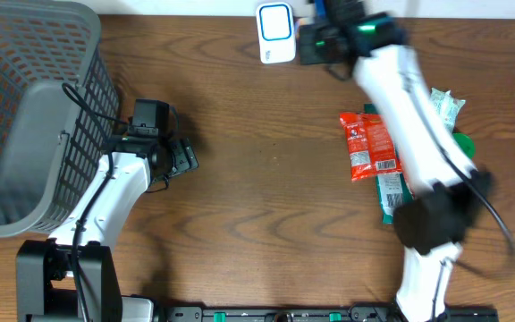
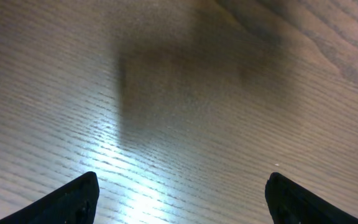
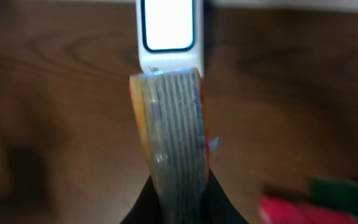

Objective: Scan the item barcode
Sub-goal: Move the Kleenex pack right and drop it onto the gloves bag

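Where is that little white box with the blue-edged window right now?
In the overhead view the white scanner sits at the far edge of the table, just left of the right tool, which holds a packet up to it.

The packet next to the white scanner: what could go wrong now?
The packet seems to point its thin edge at the scanner, so the barcode may not face the window and the scan could fail. The right end effector pinches it only at the bottom, so it might flop or slip out. It also looks very close to the scanner, and a small push could knock that over.
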You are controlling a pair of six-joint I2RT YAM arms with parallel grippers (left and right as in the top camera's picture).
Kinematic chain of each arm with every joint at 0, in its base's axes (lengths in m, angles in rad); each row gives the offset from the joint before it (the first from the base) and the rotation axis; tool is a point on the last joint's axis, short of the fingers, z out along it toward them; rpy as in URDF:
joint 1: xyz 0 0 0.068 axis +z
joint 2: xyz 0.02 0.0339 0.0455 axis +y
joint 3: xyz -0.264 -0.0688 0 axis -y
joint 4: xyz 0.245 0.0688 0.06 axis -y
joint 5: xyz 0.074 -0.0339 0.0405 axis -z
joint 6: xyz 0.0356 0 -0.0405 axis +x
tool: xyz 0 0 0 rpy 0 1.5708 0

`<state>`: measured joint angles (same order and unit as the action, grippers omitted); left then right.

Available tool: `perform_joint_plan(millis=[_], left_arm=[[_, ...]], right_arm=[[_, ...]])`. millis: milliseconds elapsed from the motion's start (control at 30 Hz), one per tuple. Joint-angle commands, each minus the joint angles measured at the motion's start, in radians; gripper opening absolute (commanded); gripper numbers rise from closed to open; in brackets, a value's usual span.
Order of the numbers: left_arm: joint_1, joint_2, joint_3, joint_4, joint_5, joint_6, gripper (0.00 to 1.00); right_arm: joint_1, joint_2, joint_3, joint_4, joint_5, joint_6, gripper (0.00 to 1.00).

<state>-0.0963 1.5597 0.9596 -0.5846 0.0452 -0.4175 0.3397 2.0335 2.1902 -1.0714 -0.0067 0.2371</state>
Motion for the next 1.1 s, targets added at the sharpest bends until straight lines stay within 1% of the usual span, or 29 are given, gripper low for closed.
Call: perform_joint_plan(millis=[0,133,267,400,533,600,633,767,900,1067], left_arm=[[0.002,0.008,-0.01,-0.002,-0.012,0.005,0.86],[0.002,0.008,-0.01,-0.002,-0.012,0.006,0.86],[0.002,0.008,-0.01,-0.002,-0.012,0.006,0.86],[0.002,0.008,-0.01,-0.002,-0.012,0.006,0.86],[0.002,0.008,-0.01,-0.002,-0.012,0.006,0.86],[0.002,0.008,-0.01,-0.002,-0.012,0.006,0.86],[0.002,0.008,-0.01,-0.002,-0.012,0.005,0.86],[0.002,0.008,-0.01,-0.002,-0.012,0.006,0.86],[0.002,0.008,-0.01,-0.002,-0.012,0.005,0.86],[0.002,0.008,-0.01,-0.002,-0.012,0.006,0.86]], right_arm=[[-0.041,-0.158,0.016,-0.143,0.002,-0.029,0.01],[-0.109,-0.242,0.015,-0.348,0.041,-0.029,0.01],[-0.203,-0.261,0.014,-0.479,0.069,-0.029,0.01],[-0.281,-0.259,-0.026,-0.552,0.07,-0.056,0.01],[-0.328,-0.259,-0.136,-0.571,0.095,-0.063,0.01],[-0.336,-0.259,-0.211,-0.548,0.12,-0.063,0.01],[-0.339,-0.259,-0.285,-0.522,0.139,-0.063,0.01],[-0.339,-0.259,-0.477,-0.415,0.189,-0.061,0.01],[-0.339,-0.259,-0.659,-0.239,0.265,-0.059,0.01],[-0.339,-0.259,-0.832,0.0,0.353,-0.06,0.01]])
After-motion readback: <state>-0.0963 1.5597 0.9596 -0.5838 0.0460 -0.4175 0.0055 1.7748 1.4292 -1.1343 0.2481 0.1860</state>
